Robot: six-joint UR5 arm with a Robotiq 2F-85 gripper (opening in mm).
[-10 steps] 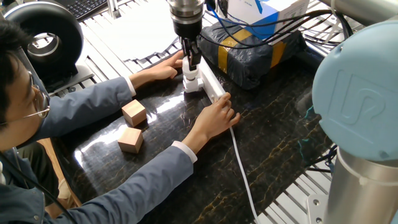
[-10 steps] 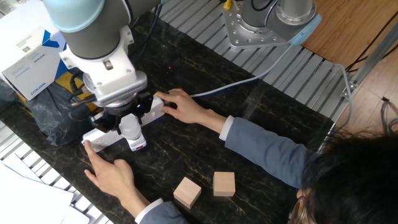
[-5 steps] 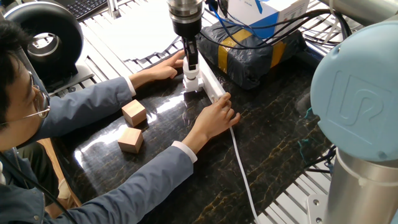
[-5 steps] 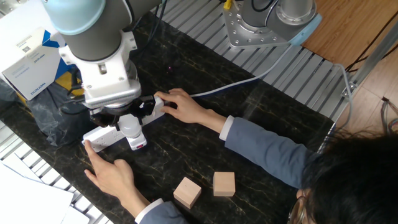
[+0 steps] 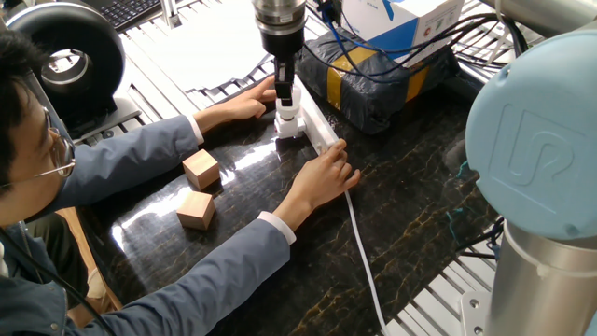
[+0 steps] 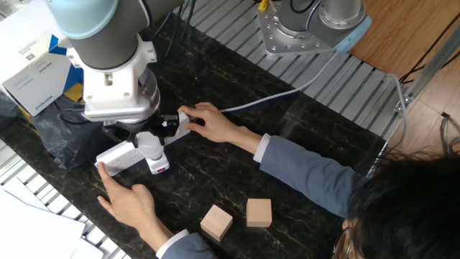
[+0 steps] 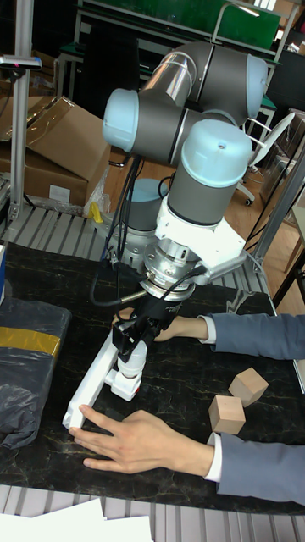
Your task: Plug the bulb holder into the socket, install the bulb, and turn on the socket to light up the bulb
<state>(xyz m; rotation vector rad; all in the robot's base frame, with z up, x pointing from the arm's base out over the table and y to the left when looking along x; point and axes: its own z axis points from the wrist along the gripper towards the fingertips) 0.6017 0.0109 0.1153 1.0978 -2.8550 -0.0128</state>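
Tall fixed view, hand (image 7: 132,339): clamped on the bulb (image 7: 130,362)
Bulb: upright in the bulb holder (image 7: 124,388)
Bulb holder: plugged into the socket (image 7: 91,385)

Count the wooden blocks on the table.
2. One wooden block lies nearer the power strip, the other wooden block just beside it towards the table edge. None seem hidden.
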